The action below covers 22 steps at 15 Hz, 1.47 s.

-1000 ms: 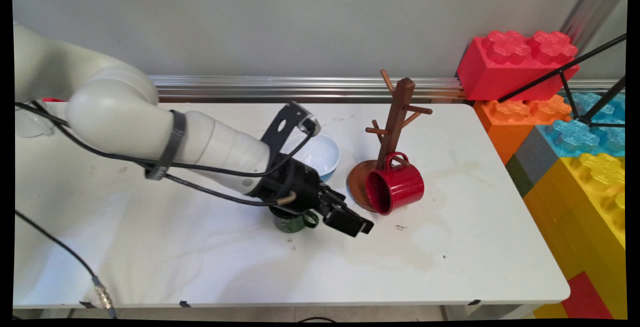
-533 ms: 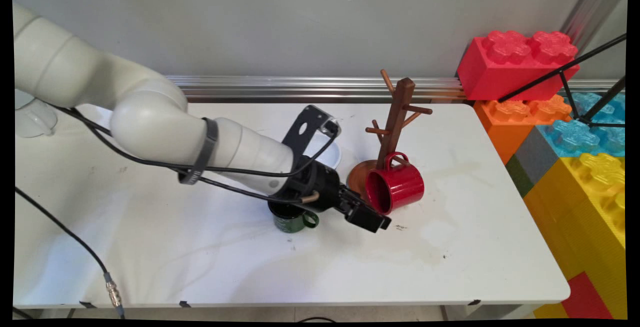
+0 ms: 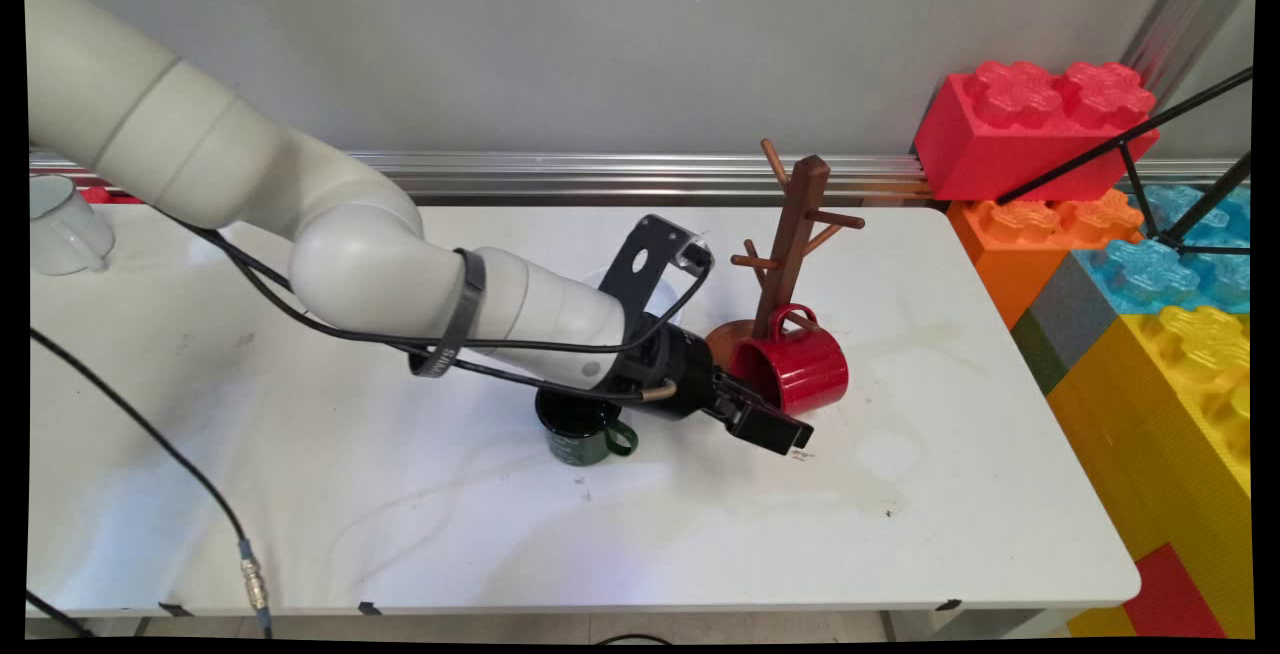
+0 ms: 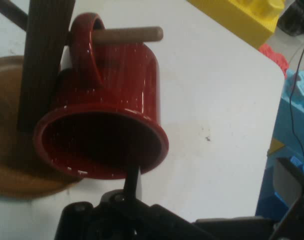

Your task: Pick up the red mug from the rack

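A red mug [image 3: 805, 372] lies on its side at the foot of a brown wooden mug tree [image 3: 792, 234], its handle hooked over the lowest peg. Its mouth faces my gripper [image 3: 778, 427], which is low over the table just in front of it. In the hand view the red mug [image 4: 109, 95] fills the upper left, and my gripper [image 4: 211, 170] is open. One thin fingertip [image 4: 133, 181] reaches the lower rim of the mug's mouth; the other finger stands far off to the right. Nothing is held.
A dark green mug [image 3: 582, 431] stands upright under my wrist. A white cup [image 3: 60, 226] sits at the far left. Big toy bricks [image 3: 1035, 124] are stacked along the table's right edge, and a white bowl is mostly hidden behind my arm.
My arm has swung right, carrying the gripper from beside the green mug to the red mug's mouth. The mugs and the tree have not moved.
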Tool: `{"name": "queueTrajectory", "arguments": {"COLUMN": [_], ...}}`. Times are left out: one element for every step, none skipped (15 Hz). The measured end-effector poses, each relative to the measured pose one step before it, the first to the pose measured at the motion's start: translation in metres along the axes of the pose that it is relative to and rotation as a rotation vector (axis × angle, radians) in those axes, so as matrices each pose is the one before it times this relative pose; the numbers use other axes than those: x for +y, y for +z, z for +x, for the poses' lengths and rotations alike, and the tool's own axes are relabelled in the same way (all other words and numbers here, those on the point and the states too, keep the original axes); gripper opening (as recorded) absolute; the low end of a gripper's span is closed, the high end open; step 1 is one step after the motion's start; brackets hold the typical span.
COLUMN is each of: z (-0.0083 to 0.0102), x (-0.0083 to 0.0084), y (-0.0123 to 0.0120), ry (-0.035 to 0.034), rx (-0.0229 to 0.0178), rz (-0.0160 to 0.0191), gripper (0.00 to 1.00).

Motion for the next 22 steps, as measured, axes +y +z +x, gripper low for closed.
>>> {"name": "queueTrajectory", "arguments": {"z": [0.00014,-0.00004,-0.00023,-0.00037,-0.00042,-0.00046,-0.00055,-0.00057,-0.00075,-0.00086,-0.00066,-0.00069,-0.00054,-0.00035,-0.00027,-0.00021,-0.00021,-0.00018,-0.00008,-0.00014,-0.00009,-0.00009], "x": [-0.0009,-0.00076,-0.00071,-0.00061,-0.00058,-0.00065,-0.00091,-0.00078,-0.00094,-0.00083,-0.00066,-0.00068,-0.00059,-0.00053,-0.00029,-0.00038,-0.00032,-0.00036,-0.00055,-0.0003,-0.00013,-0.00018], "y": [0.00445,0.00363,0.00421,0.00397,0.00374,0.003,0.00325,0.00251,0.00272,0.0026,0.00223,0.00276,0.00269,0.00228,0.00264,0.00249,0.00204,0.00224,0.00218,0.00172,0.00101,0.00147], "ry": [-0.00259,-0.00226,-0.00266,-0.00307,-0.00333,-0.00325,-0.0038,-0.00309,-0.00369,-0.00371,-0.00321,-0.00402,-0.00503,-0.00441,-0.00539,-0.0053,-0.00442,-0.0049,-0.00476,-0.00386,-0.00263,-0.00358], "rx": [0.00553,0.00454,0.00552,0.00575,0.00602,0.00517,0.0057,0.0044,0.00456,0.00438,0.00355,0.00401,0.00453,0.00392,0.0047,0.00477,0.00356,0.00408,0.00409,0.00295,0.00226,0.00289], "rz": [-0.0003,-0.00033,-0.00119,-0.00153,-0.00134,-0.00043,0.00039,0.00061,0.00106,0.00114,0.00099,0.00104,0.00101,0.00097,0.00013,0.00061,0.00073,0.00118,0.0016,0.00074,0.00014,-0.00004], "gripper": [1.0,1.0,1.0,1.0,1.0,1.0,1.0,1.0,1.0,1.0,1.0,1.0,1.0,1.0,1.0,1.0,1.0,1.0,1.0,1.0,1.0,1.0]}}
